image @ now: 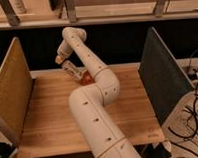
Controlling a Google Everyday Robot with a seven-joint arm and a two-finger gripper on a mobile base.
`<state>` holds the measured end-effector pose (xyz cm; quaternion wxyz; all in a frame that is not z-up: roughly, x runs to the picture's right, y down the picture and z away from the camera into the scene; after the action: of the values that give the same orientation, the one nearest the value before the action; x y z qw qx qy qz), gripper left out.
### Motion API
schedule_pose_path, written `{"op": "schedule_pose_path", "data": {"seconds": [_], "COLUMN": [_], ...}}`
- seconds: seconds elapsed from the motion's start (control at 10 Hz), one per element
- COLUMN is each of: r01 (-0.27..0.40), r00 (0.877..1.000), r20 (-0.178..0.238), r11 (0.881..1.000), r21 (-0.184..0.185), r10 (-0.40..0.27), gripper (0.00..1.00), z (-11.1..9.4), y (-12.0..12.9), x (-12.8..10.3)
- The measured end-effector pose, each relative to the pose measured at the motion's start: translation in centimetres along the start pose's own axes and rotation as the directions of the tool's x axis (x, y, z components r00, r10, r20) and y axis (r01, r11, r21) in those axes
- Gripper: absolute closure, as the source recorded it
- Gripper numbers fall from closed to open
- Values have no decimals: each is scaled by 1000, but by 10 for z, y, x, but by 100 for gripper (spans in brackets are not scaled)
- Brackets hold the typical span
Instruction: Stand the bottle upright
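Observation:
I cannot make out the bottle. My gripper hangs down from the wrist and is tilted above the far middle of the wooden table. My white arm runs from the front edge up across the table and hides what lies behind its elbow.
A reddish-brown round bowl shows beside the arm, just right of my gripper. A tan panel walls the left side and a dark grey panel the right. Cables lie on the floor at right.

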<state>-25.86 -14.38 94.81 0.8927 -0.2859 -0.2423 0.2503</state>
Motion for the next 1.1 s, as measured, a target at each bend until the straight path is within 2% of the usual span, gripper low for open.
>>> {"op": "schedule_pose_path", "data": {"seconds": [0.1,0.2,0.5,0.7,0.9,1.1], "r01": [18,25,53,92,138,195], "r00": [1000,999,995,986,973,954], "r20": [10,24,86,144,192,235], "r11": [999,998,995,993,989,981], "r21": [-33,-50,-86,-76,-48,-17], "r10": [-18,-24,-46,-81,-127,-185], "gripper": [100,100,100,100,100,100], "z": [13,19,32,25,18,9], "y": [12,17,25,23,19,18], "x": [-4,-6,-10,-24,-39,-56]}}
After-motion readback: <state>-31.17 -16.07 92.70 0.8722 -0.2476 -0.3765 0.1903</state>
